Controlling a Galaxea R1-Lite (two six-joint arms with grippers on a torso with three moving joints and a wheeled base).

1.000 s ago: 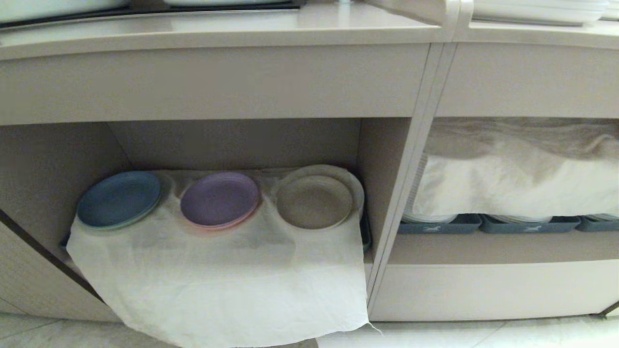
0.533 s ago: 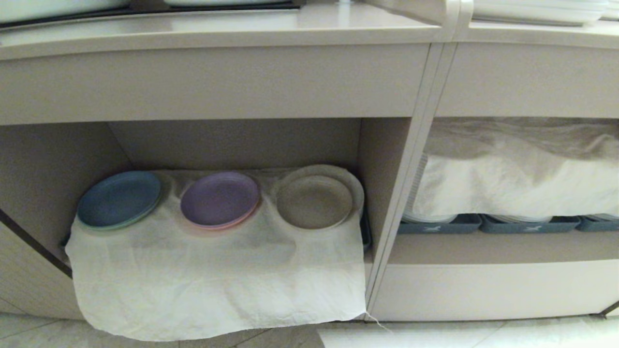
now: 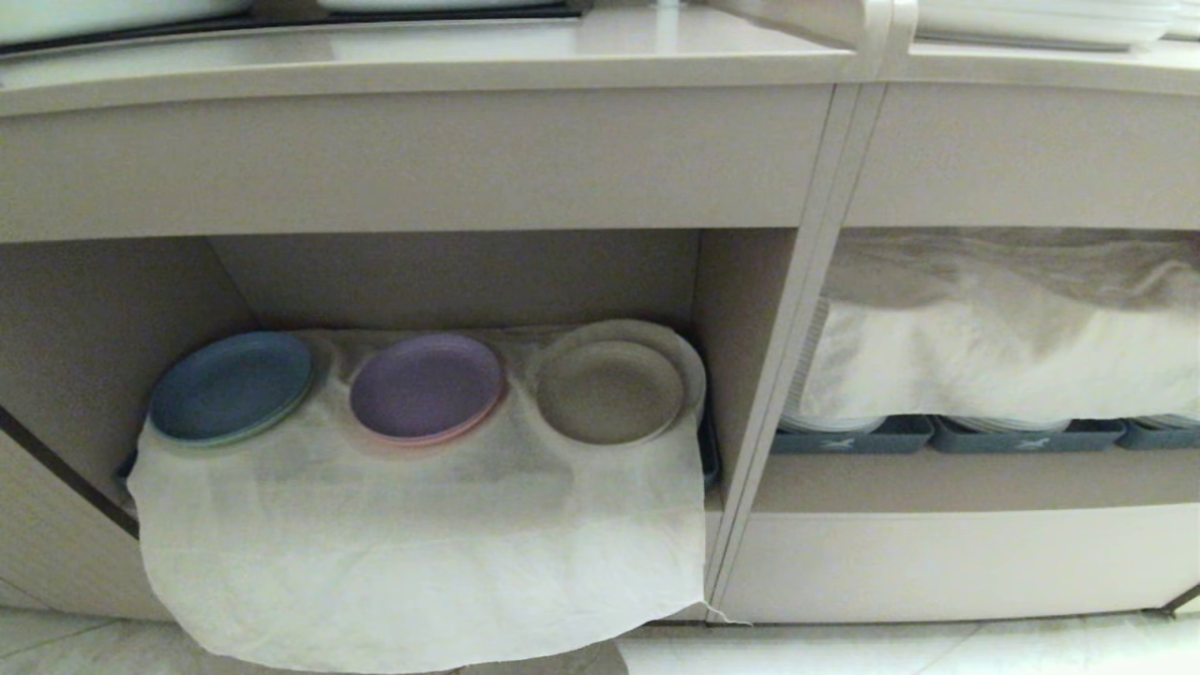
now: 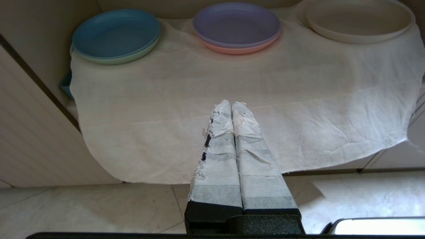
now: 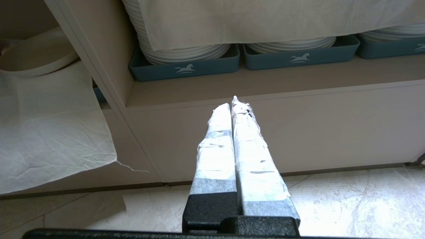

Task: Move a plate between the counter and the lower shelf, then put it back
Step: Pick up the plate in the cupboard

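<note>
The crinkled white cloth [image 3: 422, 553] draped over the lower shelf [image 3: 450, 281] is still swaying, its hanging hem rounded and low; the plates have not moved. I judge the lift not yet begun. My left hand [image 4: 231, 104] hangs before the cloth, taped fingers pressed together, gripping nothing. My right hand [image 5: 231, 106], likewise closed and empty, waits at the neighbouring bay. The small round cream-beige plate [image 3: 609, 391] sits rightmost on the shelf, below the long beige worktop [image 3: 422, 61].
</note>
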